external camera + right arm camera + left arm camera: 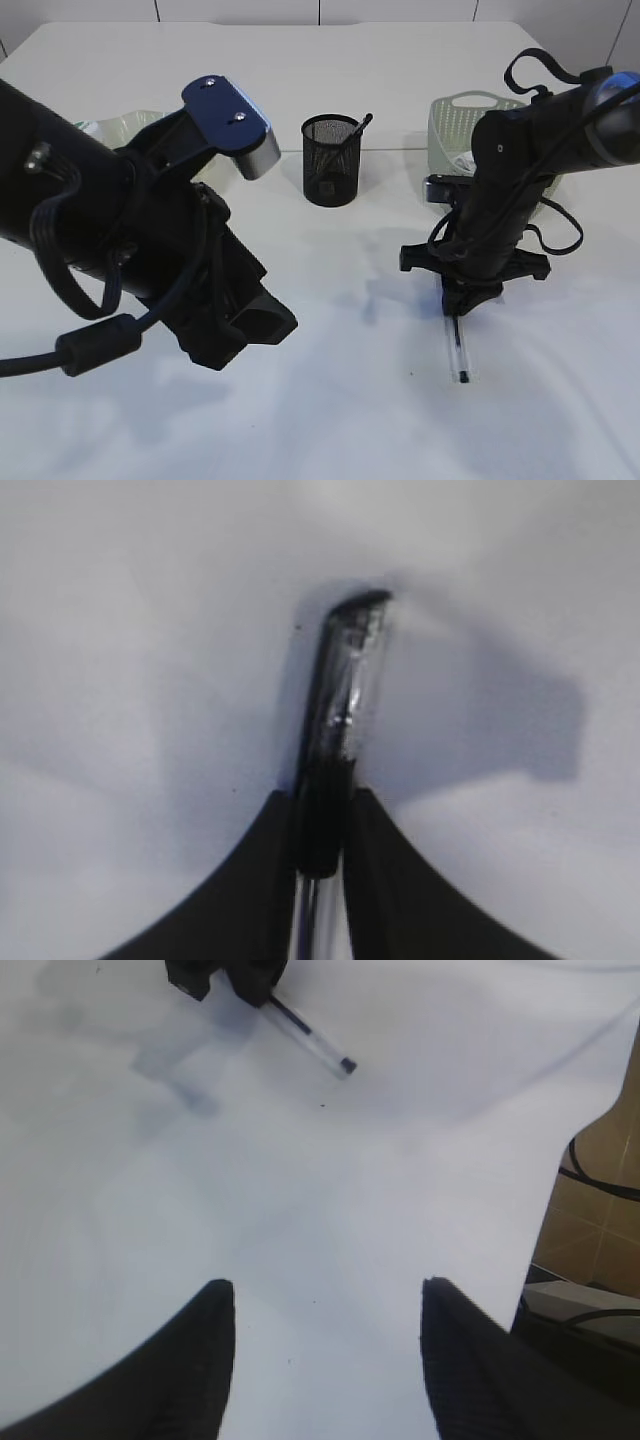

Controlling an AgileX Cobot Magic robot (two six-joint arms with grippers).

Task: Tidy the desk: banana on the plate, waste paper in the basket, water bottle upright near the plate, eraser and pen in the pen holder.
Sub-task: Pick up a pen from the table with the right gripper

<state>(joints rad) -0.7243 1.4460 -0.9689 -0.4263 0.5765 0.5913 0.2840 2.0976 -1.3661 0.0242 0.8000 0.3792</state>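
Pen (340, 700), a slim clear-plastic ballpoint with black cap, lies on the white tabletop (330, 400), pinched near one end by the right gripper (322, 820); light, stiff, probably slippery. Left gripper (325, 1360) jaws spread, empty.

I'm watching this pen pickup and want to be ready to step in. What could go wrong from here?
1. The right gripper pinches the pen near one end, so the long free part could swing or slip when lifted.
2. The pen holder already has something in it and its mouth is narrow, so a tilted pen could catch on the rim.
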